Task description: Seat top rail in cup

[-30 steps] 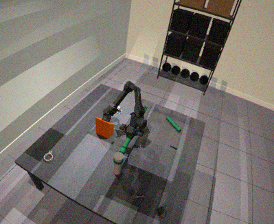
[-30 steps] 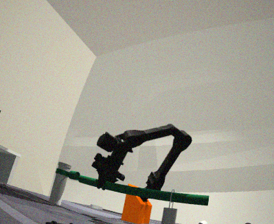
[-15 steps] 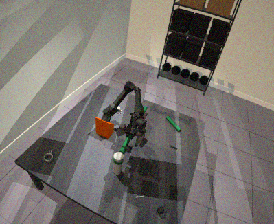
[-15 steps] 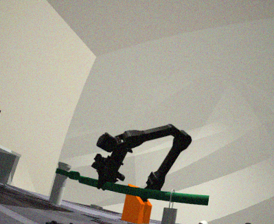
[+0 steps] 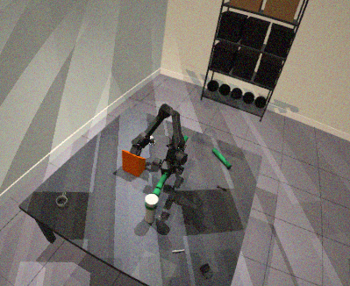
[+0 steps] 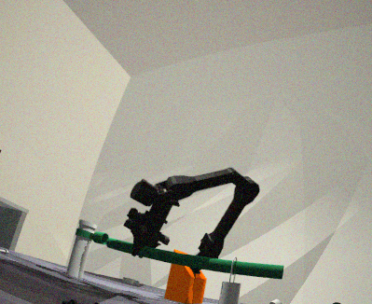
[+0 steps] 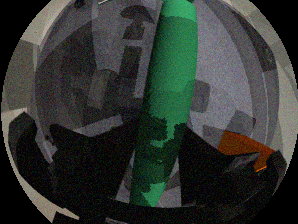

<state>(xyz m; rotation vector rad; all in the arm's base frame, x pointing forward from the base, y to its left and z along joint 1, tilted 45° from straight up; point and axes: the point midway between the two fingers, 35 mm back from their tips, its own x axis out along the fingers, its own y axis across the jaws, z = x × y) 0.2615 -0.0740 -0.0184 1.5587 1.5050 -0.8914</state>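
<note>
- Currently the black two-finger gripper (image 5: 170, 168) (image 6: 139, 249) (image 7: 160, 124) is closed around a long green cylindrical rail (image 5: 160, 183) (image 6: 170, 255) (image 7: 172, 60), near its cut end.
- The rail passes through a thin wire loop (image 6: 234, 265); its cut end appears just short of the green cup (image 6: 101, 238) on the white-capped grey post (image 5: 150, 215) (image 6: 77, 256).
- To seat it well, align rail and cup, then push gently along the rail's length, without dragging the band down.
- Gripper and glare-free shadow obscure the fingertips; the cup's mouth is hard to judge.
</note>
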